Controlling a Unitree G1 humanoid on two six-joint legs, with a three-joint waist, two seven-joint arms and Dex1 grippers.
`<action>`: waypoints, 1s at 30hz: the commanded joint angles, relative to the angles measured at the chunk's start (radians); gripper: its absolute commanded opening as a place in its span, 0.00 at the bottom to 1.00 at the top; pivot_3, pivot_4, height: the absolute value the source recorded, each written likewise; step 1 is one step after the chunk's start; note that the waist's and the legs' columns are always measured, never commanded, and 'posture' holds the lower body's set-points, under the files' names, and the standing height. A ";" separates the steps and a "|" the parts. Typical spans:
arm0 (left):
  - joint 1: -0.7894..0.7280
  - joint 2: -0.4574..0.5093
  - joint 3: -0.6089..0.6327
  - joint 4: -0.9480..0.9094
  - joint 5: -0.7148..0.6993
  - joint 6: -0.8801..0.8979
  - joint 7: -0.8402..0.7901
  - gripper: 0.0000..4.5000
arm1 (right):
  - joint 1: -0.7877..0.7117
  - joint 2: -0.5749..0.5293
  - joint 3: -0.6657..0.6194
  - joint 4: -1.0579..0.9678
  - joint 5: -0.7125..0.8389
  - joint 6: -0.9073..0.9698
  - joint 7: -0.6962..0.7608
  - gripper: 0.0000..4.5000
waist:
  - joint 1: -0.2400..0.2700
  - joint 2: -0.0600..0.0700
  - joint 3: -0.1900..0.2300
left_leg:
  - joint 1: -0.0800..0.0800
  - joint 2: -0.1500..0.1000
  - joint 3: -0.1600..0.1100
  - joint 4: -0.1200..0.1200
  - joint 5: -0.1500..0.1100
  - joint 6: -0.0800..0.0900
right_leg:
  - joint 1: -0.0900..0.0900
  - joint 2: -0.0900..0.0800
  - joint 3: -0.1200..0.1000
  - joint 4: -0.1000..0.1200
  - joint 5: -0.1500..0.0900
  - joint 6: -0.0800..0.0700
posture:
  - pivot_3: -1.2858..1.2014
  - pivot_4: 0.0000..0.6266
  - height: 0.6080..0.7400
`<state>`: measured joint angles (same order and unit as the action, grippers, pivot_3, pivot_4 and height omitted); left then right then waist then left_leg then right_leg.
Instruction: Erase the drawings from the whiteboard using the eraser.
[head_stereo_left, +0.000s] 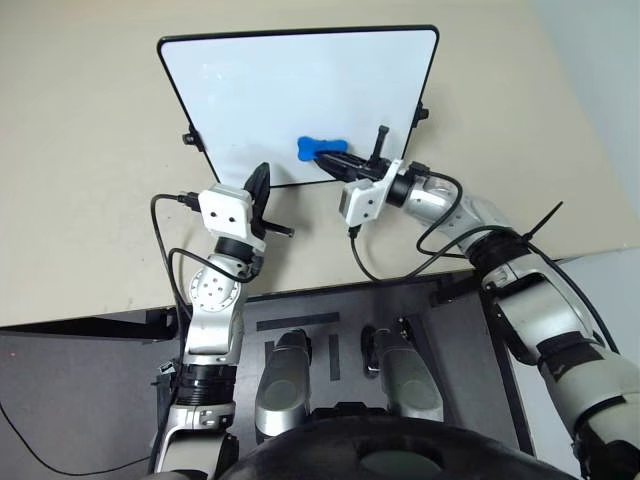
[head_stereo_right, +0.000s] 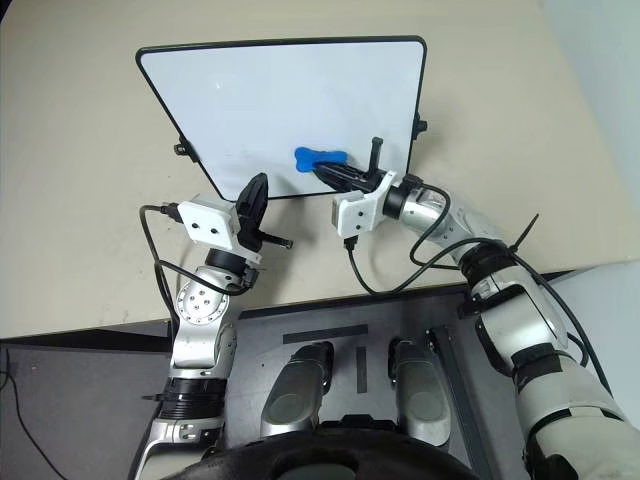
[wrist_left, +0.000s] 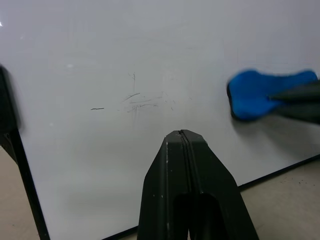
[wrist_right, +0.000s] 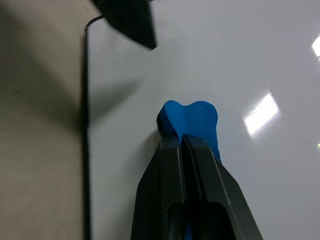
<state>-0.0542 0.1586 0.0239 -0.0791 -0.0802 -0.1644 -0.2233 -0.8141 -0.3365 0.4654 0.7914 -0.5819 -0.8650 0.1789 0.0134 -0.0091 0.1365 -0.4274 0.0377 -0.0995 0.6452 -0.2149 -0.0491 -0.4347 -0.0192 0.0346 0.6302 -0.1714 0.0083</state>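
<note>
The whiteboard (head_stereo_left: 290, 90) lies on the beige table ahead of me. My right gripper (head_stereo_left: 333, 157) is shut on the blue bone-shaped eraser (head_stereo_left: 318, 148), which rests against the board close to its near edge, right of centre. In the right wrist view the eraser (wrist_right: 191, 117) sticks out past the closed fingertips. My left gripper (head_stereo_left: 260, 186) is shut and empty, hovering at the board's near edge, left of the eraser. The drawings show as a few faint thin dark lines (wrist_left: 140, 102) in the left wrist view, beyond and to the left of the left fingertips.
The beige table (head_stereo_left: 80, 150) spreads wide to the left of the board and narrower to its right. Small black knobs (head_stereo_left: 421, 113) stick out from the board's sides. A black cable (head_stereo_left: 370, 268) loops under my right wrist near the table's front edge.
</note>
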 joint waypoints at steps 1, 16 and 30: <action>-0.001 0.001 -0.001 -0.027 0.001 -0.016 -0.003 0.00 | 0.032 -0.025 -0.033 -0.077 0.066 -0.003 0.038 0.00 | 0.000 0.000 0.000 | 0.000 0.000 0.000 0.000 0.000 0.000 | 0.000 0.000 0.000 0.000 0.000 0.000 | 0.52 0.24 1.00; -0.006 0.020 0.003 -0.030 -0.011 0.002 -0.027 0.00 | 0.453 -0.239 -0.147 -0.687 0.596 0.551 0.558 0.11 | 0.001 -0.001 -0.001 | 0.000 0.000 0.002 0.002 0.002 0.003 | 0.004 0.001 -0.001 -0.002 -0.002 0.002 | 0.52 0.24 1.00; -0.047 0.045 0.011 -0.030 -0.018 0.027 -0.055 0.00 | 0.501 -0.202 -0.278 -0.830 0.628 0.648 0.506 0.85 | 0.004 -0.001 -0.001 | 0.005 0.000 0.001 0.002 0.005 0.004 | 0.009 0.001 0.000 -0.002 -0.004 0.005 | 0.52 0.24 1.00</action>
<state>-0.0957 0.1983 0.0292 -0.0783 -0.0864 -0.1408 -0.2701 -0.3230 -0.5397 0.2352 0.0160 0.0086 -0.2311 0.7019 0.0170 -0.0103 0.1359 -0.4221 0.0376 -0.0979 0.6472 -0.2102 -0.0452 -0.4253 -0.0177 0.0341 0.6282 -0.1751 0.0133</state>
